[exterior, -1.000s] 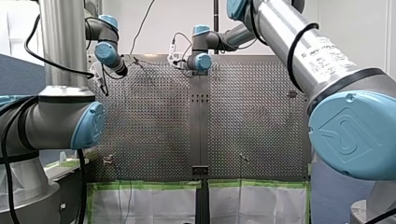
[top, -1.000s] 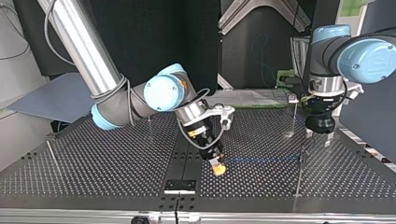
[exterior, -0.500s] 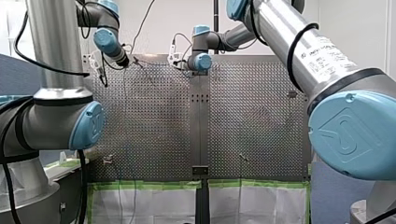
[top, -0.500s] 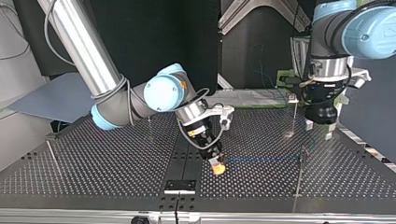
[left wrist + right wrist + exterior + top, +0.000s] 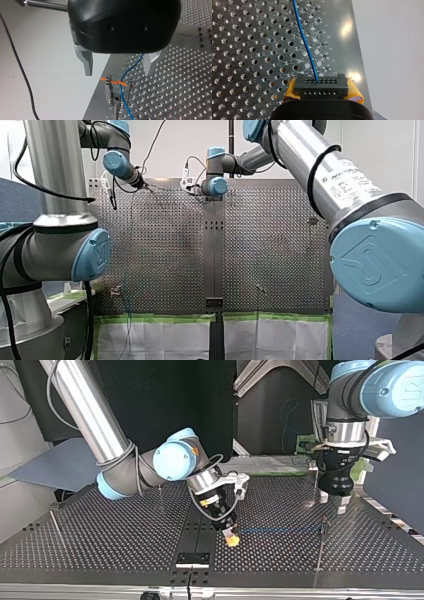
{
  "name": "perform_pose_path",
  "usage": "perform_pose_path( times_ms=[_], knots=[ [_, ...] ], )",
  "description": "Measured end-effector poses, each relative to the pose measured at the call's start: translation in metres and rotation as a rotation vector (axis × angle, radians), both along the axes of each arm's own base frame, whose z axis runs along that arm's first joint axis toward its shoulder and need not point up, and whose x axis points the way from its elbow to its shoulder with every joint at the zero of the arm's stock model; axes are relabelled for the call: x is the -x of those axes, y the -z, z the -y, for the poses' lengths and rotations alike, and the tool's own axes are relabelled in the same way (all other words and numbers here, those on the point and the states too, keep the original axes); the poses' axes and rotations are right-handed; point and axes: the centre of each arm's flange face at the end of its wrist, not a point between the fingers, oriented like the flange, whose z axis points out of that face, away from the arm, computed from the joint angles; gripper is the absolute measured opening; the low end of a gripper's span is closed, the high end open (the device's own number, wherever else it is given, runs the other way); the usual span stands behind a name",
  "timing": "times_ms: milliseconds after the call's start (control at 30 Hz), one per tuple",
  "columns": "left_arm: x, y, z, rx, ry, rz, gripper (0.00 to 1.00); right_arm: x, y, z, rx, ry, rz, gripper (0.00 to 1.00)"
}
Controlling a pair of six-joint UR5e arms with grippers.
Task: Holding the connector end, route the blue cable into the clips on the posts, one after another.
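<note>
Your right gripper [image 5: 231, 536] is clamped on the black connector [image 5: 321, 86], with its yellow pads [image 5: 355, 93] pressed against the connector's two ends. It sits over the table [image 5: 100, 535], near the middle of the edge closest to the top view's camera. The blue cable [image 5: 305, 45] leaves the connector's face and runs roughly level above the perforated surface, along that edge. It reaches a thin post [image 5: 320, 552] nearer the corner at the top view's right. A metal clip [image 5: 117, 87] sits on that post's head, with an orange strip [image 5: 112, 82] across its top. In the left wrist view the cable passes down by the clip's prongs, close to the table's edge, but you cannot tell whether it is seated in the clip. Your left gripper [image 5: 118, 66] hangs above this clip with its metal fingers [image 5: 86, 63] spread apart, gripping nothing and clear of both clip and cable
</note>
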Motion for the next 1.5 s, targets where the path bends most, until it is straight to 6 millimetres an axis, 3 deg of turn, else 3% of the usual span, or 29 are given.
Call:
perform_pose_path(
  times_ms=[1500],
  knots=[
    [0.003, 0.0, 0.014, -0.104, 0.062, 0.001, 1.0, 0.005, 0.004, 0.007, -0.011, 0.011, -0.013, 0.0]
  ],
)
